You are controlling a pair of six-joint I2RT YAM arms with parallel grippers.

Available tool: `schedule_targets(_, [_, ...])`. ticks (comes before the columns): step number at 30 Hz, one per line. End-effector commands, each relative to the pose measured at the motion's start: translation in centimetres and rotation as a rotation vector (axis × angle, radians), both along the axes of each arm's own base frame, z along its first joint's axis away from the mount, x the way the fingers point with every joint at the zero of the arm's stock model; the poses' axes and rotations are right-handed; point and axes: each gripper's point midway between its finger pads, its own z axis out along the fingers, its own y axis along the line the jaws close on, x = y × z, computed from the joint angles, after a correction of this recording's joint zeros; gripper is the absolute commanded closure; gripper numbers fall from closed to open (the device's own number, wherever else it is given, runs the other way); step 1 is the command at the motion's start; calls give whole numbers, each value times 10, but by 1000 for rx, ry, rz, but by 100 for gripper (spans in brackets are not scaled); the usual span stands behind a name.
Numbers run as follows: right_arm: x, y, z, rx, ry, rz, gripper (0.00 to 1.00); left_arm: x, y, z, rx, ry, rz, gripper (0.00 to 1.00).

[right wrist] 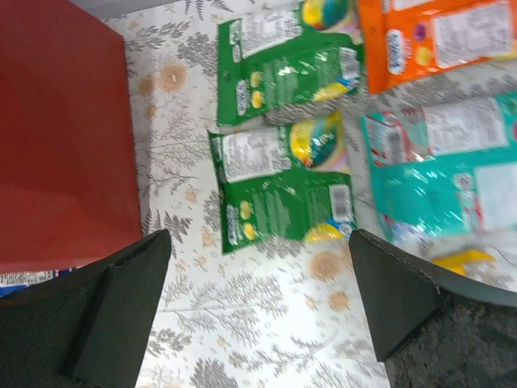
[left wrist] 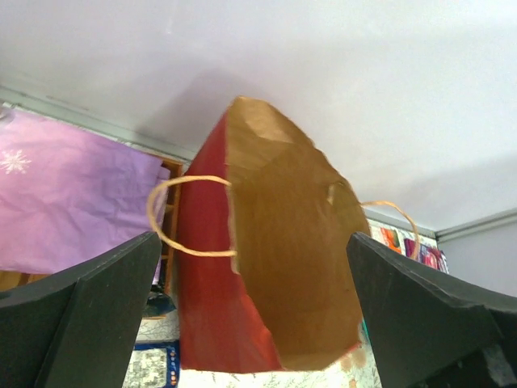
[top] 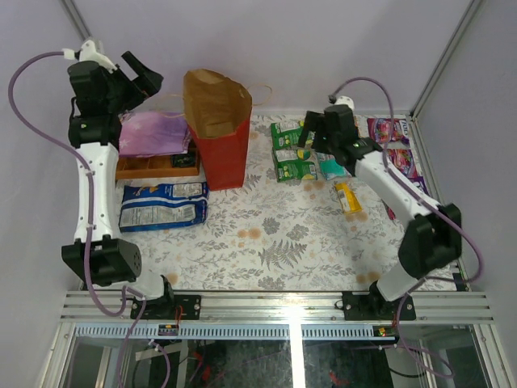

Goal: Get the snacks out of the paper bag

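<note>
The table (top: 266,242) is seen with the paper bag (top: 222,153) stood upright towards its far side, left of centre. The bag's long axis is vertical and its mouth is turned upward. The left gripper (top: 144,74) is held raised, just to the left of that mouth, with its jaws spread wide and nothing between them. In its wrist view the brown inside of the bag is framed between the two fingers (left wrist: 89,315), so the opening lies straight ahead of it. The right gripper (top: 317,129) is placed well apart from the bag, on its right side, over packets laid on the table, and its jaws too are spread wide and empty. The left arm is therefore judged the nearer and the better lined up for a reach into the bag, and that reach would have to be made downward along the bag's axis. The bottom of the bag is hidden, so it cannot be told whether anything is left inside. A large blue-and-white packet is laid flat near the bag's left foot. The small green packets (right wrist: 283,206), a teal packet (right wrist: 436,178) and an orange packet (right wrist: 444,36) are laid flat beneath the right gripper.
</note>
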Motion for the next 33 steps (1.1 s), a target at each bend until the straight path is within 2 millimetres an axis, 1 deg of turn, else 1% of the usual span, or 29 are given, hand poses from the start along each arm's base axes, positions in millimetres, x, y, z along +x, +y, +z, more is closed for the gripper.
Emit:
schedule_targets(1, [-44, -31, -32, -33, 81, -43, 1, -8, -11, -6, 116, 28, 69, 0])
schedule_targets(3, [-61, -52, -55, -87, 125, -87, 0, -7, -21, -16, 137, 54, 78, 0])
schedule_targets(5, [-76, -74, -79, -101, 188, -132, 2, -10, -31, -31, 145, 83, 92, 0])
schedule_targets(8, [-88, -101, -105, -114, 225, -191, 6, -19, -43, -44, 122, 60, 102, 0])
schedule_targets(10, [-89, -117, -115, -132, 234, -229, 8, -26, -49, -43, 95, 21, 94, 0])
schedule_targets(12, [-89, -136, -124, -154, 252, -280, 10, -33, -52, -37, 81, -6, 84, 0])
schedule_targets(14, [-90, -147, -130, -153, 262, -307, 12, -39, -56, -29, 78, -26, 65, 0])
schedule_targets(16, [-90, -152, -136, -131, 268, -320, 16, -44, -58, -22, 78, -43, 53, 0])
schedule_targets(18, [-91, -154, -142, -117, 274, -317, 24, -47, -60, -18, 75, -54, 45, 0])
schedule_targets(20, [-89, -154, -147, -129, 280, -309, 28, -48, -62, -17, 69, -59, 34, 0])
schedule_targets(27, [-79, -155, -162, -175, 316, -273, 39, -44, -67, -23, 59, -49, 8, 0])
schedule_targets(30, [-74, -153, -169, -175, 330, -272, 45, -42, -67, -23, 58, -50, 5, 0])
schedule_targets(33, [-73, -158, -171, -175, 339, -294, 51, -43, -66, -23, 63, -50, 8, 0])
